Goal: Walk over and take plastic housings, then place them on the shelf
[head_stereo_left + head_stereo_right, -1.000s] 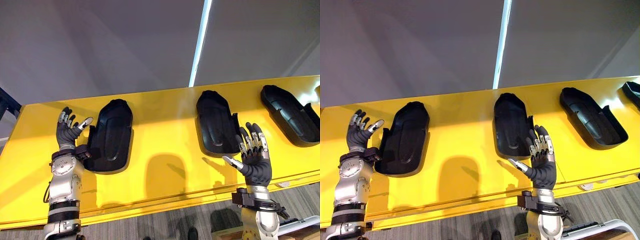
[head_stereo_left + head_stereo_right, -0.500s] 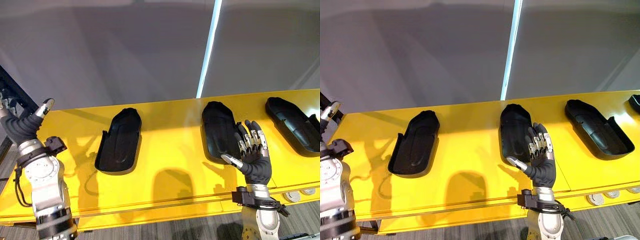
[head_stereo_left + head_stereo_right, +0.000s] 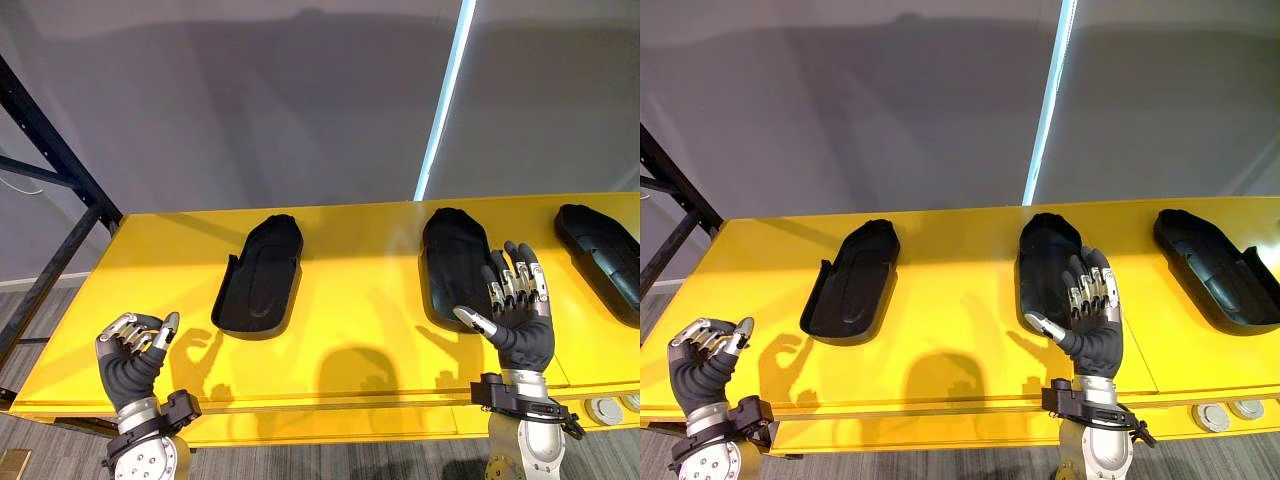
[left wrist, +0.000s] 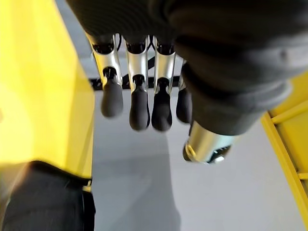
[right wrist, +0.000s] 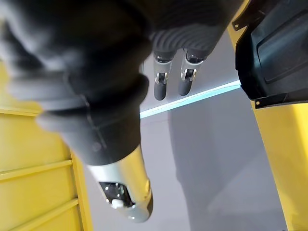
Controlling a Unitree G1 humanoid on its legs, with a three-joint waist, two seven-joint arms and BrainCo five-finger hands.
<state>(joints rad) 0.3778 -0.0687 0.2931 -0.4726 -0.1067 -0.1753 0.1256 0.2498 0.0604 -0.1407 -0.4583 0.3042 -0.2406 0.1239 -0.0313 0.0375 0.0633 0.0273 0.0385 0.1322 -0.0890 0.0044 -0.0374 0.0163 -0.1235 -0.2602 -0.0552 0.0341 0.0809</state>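
Observation:
Three black plastic housings lie open side up on the yellow table [image 3: 360,340]: a left one [image 3: 258,275], a middle one [image 3: 452,262] and a right one [image 3: 605,258] at the view's edge. My left hand [image 3: 130,358] hangs at the table's front left, well short of the left housing, fingers [image 4: 139,103] curled with nothing in them. My right hand [image 3: 517,322] is held up, palm toward the middle housing [image 5: 274,48], just in front of its near end. Its fingers are straight and it holds nothing.
A black metal shelf frame [image 3: 55,190] stands at the far left past the table's end. A grey wall with a bright light strip [image 3: 446,110] rises behind the table. Round silver discs [image 3: 604,408] sit on the table's lower front ledge at the right.
The whole picture has shifted, so the camera moved. My left hand moved from beside the left housing to the table's front and curled its fingers. The right hand keeps its pose.

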